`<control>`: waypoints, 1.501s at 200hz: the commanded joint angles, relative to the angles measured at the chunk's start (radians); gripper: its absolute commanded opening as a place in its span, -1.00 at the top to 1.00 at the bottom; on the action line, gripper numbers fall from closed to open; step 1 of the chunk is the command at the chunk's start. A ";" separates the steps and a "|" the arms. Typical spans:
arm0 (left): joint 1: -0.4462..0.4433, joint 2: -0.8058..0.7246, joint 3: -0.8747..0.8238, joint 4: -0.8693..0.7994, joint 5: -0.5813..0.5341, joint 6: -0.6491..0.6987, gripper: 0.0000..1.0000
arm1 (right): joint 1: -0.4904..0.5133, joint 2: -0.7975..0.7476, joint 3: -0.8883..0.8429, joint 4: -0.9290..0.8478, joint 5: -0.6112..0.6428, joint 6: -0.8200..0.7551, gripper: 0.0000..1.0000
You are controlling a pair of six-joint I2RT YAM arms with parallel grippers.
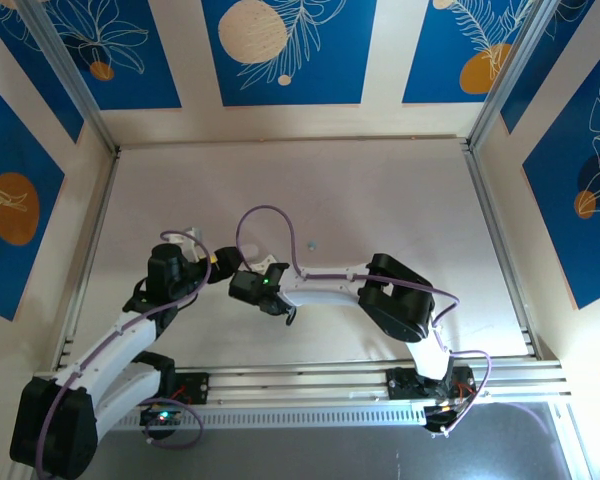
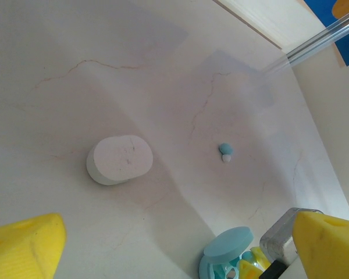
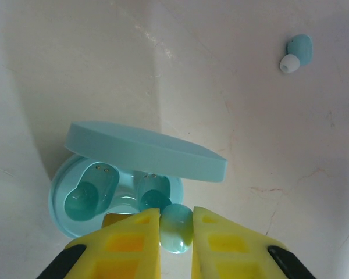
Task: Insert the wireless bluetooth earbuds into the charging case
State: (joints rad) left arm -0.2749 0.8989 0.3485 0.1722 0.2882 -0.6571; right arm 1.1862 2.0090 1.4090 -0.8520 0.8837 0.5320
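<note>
A pale blue charging case [image 3: 64,203] lies on the table with its lid [image 3: 145,151] raised and both wells showing bare. My right gripper [image 3: 175,216] hangs just in front of the case, shut on a pale blue earbud [image 3: 177,229]. A second pale blue earbud [image 3: 295,52] with a white tip lies loose on the table beyond. In the left wrist view that earbud [image 2: 225,151] lies right of a closed white case [image 2: 119,158], and the blue case [image 2: 227,251] sits at the lower right. My left gripper [image 2: 177,232] is open with nothing in it.
From above, both arms meet at the near middle of the white table [image 1: 380,200], left gripper [image 1: 223,260] beside right gripper [image 1: 283,310]. The loose earbud [image 1: 310,243] lies just past them. Metal rails [image 1: 495,240] and walls fence the table.
</note>
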 commanded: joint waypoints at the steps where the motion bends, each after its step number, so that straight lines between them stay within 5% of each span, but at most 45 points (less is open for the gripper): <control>1: 0.011 -0.002 -0.009 0.021 0.020 -0.008 -0.99 | -0.007 0.020 0.030 -0.010 0.013 0.006 0.68; 155: 0.011 -0.008 -0.011 0.024 0.023 -0.006 -0.99 | -0.016 0.045 0.038 -0.010 -0.001 0.009 0.66; 300: 0.011 -0.016 -0.014 0.021 0.020 -0.006 -0.99 | 0.007 -0.022 0.053 -0.070 -0.006 0.034 0.39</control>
State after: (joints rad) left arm -0.2749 0.8978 0.3447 0.1722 0.2886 -0.6571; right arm 1.1782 2.0399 1.4345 -0.8879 0.8829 0.5423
